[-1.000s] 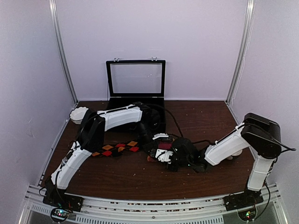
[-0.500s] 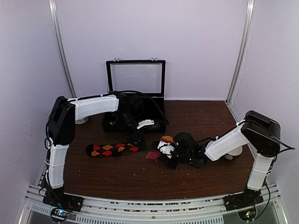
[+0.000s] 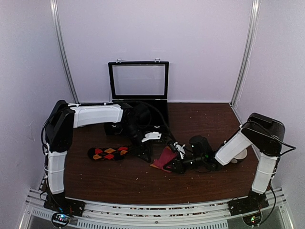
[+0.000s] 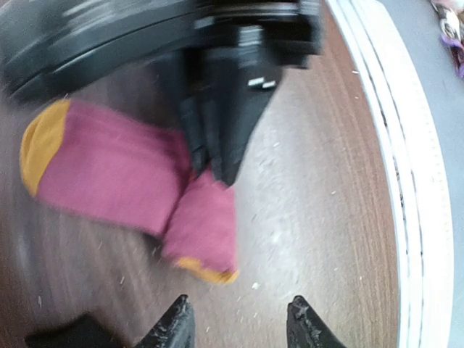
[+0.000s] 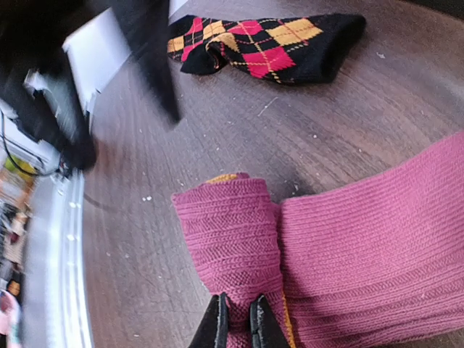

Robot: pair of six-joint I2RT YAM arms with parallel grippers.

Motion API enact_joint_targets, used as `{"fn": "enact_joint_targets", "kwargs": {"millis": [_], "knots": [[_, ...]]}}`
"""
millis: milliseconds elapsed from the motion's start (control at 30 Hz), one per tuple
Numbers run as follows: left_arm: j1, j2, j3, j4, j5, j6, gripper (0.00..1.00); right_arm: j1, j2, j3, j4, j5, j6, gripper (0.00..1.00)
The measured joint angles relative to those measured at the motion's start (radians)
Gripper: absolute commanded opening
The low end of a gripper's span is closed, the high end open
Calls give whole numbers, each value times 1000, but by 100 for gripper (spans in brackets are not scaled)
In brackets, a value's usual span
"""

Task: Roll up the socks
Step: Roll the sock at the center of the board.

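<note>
The magenta-pink sock [image 3: 163, 157] lies mid-table, its orange toe [image 4: 42, 145] flat and one end folded over [image 5: 232, 225]. My right gripper [image 5: 238, 322] is shut on that folded end; from above it shows low at the sock's right edge [image 3: 173, 164]. The black argyle sock [image 3: 108, 153] lies flat to the left, untouched, and shows again [image 5: 268, 47] in the right wrist view. My left gripper [image 4: 238, 319] is open and empty, hovering a short way from the fold, between the two socks [image 3: 144, 152].
A black case with its glass lid raised [image 3: 138, 81] stands at the back, behind the left arm. The white rail [image 4: 406, 181] of the table's front edge runs well apart from the pink sock in the left wrist view.
My left gripper let go of the pink sock, swung back toward the case, then came down open beside the sock. The right gripper kept its grip and shifted the sock slightly right.
</note>
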State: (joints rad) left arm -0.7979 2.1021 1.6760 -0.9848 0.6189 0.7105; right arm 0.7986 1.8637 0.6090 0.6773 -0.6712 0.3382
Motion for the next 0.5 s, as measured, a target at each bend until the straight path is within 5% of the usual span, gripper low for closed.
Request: {"fn": "enact_joint_targets", "kwargs": {"millis": [500], "knots": [[-113,93,39,61,-100,81,46,-72,49,27,-10,-119,112,0]]}}
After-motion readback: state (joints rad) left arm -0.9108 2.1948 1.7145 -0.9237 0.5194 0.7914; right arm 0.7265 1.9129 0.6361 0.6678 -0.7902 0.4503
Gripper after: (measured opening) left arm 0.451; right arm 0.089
